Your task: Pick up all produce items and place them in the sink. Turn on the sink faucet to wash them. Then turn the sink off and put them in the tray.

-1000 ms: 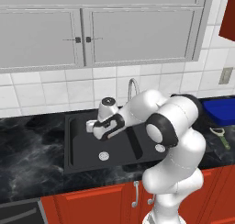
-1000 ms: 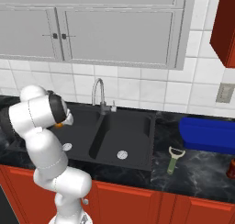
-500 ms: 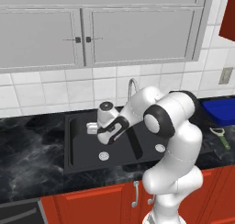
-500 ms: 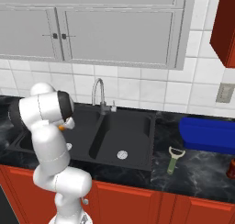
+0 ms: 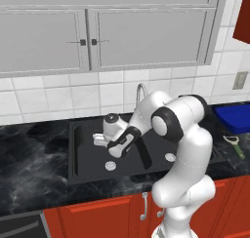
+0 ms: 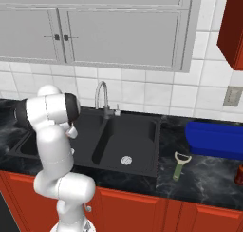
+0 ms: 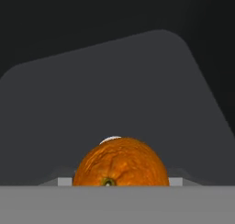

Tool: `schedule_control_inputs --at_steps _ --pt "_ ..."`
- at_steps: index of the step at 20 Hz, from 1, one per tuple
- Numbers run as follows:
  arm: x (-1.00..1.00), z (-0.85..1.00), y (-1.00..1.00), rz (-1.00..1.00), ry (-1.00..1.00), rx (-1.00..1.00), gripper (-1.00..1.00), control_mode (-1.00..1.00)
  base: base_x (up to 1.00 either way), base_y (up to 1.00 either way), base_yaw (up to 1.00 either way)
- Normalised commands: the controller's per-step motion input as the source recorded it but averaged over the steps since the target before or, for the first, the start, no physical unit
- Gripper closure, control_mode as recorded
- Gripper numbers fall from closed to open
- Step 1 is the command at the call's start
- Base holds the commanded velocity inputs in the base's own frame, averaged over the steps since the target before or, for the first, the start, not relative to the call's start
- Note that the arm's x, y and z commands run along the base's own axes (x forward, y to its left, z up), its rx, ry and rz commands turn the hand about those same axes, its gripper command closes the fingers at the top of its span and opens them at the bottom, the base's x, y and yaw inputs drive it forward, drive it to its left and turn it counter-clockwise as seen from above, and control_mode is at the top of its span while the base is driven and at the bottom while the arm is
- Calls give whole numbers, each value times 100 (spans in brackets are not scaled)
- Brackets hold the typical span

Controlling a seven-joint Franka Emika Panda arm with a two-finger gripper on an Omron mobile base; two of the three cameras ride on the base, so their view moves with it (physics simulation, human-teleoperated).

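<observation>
Above the left basin of the black sink (image 5: 83,156), at eight o'clock from the faucet (image 5: 140,93), the gripper (image 5: 99,140) clasps an orange (image 7: 120,164).

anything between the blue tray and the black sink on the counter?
Only a green-handled peeler on the dark marble counter, between bright blue tray and black double-basin sink, in the right base view.

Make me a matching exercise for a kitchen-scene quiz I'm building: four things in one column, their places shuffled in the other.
1. orange
2. tray
3. peeler
4. faucet

a. on the counter in front of the tray
b. behind the sink
c. close in front of the gripper, above a basin
d. on the counter right of the sink

Pairs: 1-c, 2-d, 3-a, 4-b
</observation>
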Motion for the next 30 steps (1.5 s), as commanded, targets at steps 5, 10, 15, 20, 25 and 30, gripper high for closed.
schedule_control_inputs --at_steps 5,10,15,20,25,30 --pt "0 -8 -8 -2 0 -1 100 -100 0 0 0" --pt "0 -7 -11 0 0 0 100 -100 0 0 0" --pt "0 -3 -3 0 0 0 100 -100 0 0 0" --pt "0 0 0 0 0 0 100 -100 0 0 0" --pt "0 -3 0 0 0 0 100 -100 0 0 0" --pt "0 -7 1 0 0 0 100 -100 0 0 0"
